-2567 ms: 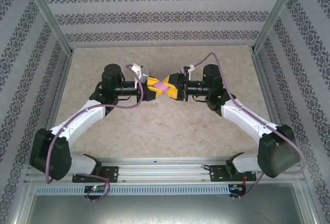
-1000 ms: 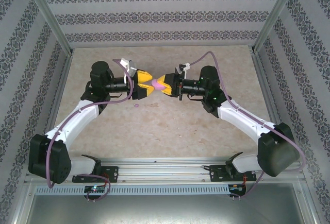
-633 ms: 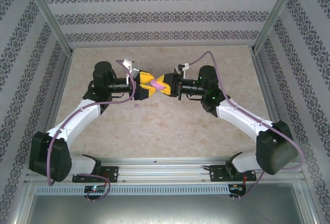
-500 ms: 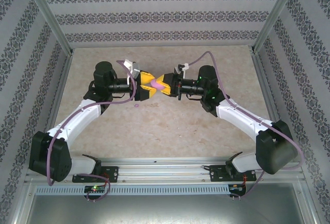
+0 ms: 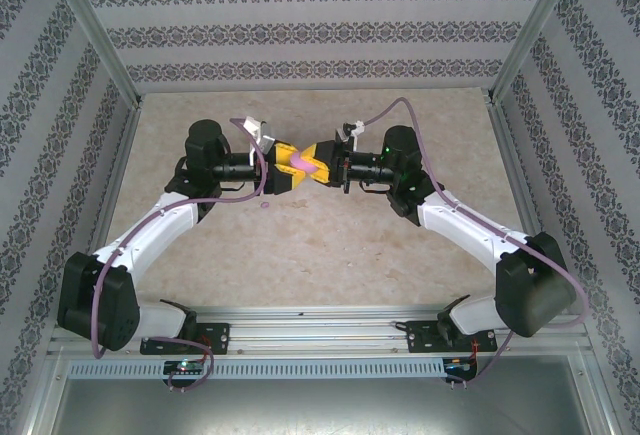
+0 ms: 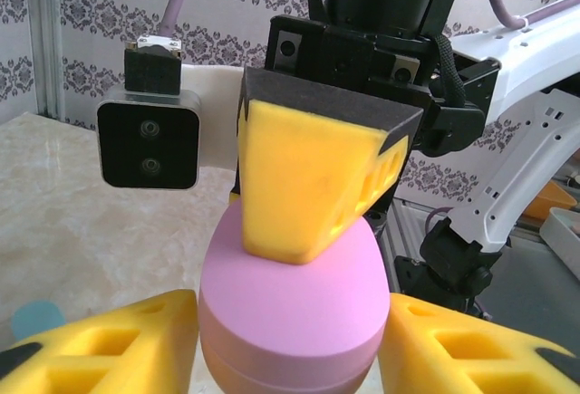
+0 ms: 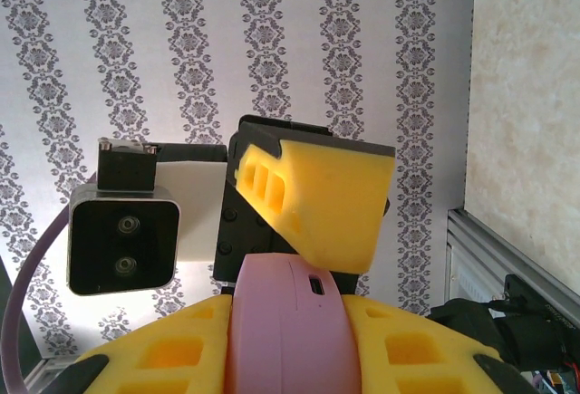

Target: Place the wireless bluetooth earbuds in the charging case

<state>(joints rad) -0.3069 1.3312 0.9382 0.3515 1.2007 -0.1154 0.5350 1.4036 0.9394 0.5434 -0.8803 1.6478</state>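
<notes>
The pink egg-shaped charging case [image 5: 308, 166] hangs above the middle of the table, held from one side. My right gripper [image 5: 322, 165] is shut on it, and its yellow fingers [image 7: 426, 358] press the case's [image 7: 281, 340] flat faces in the right wrist view. My left gripper [image 5: 291, 167] comes from the opposite side. Its yellow fingers [image 6: 109, 349] sit against the narrow sides of the case [image 6: 290, 308], closing on it. The case's lid is closed. One pink-purple earbud [image 5: 264, 206] lies on the table below the left gripper.
A light blue rounded thing [image 6: 36, 320] lies on the marble tabletop [image 5: 330, 245], partly hidden by my left finger. Patterned walls and metal posts [image 5: 95, 30] close in the table. The rail [image 5: 320, 330] with the arm bases runs along the near edge.
My left gripper opened and drew back from the pink case, and its fingers are now closing in on it again. The right gripper closed on the case and barely moved.
</notes>
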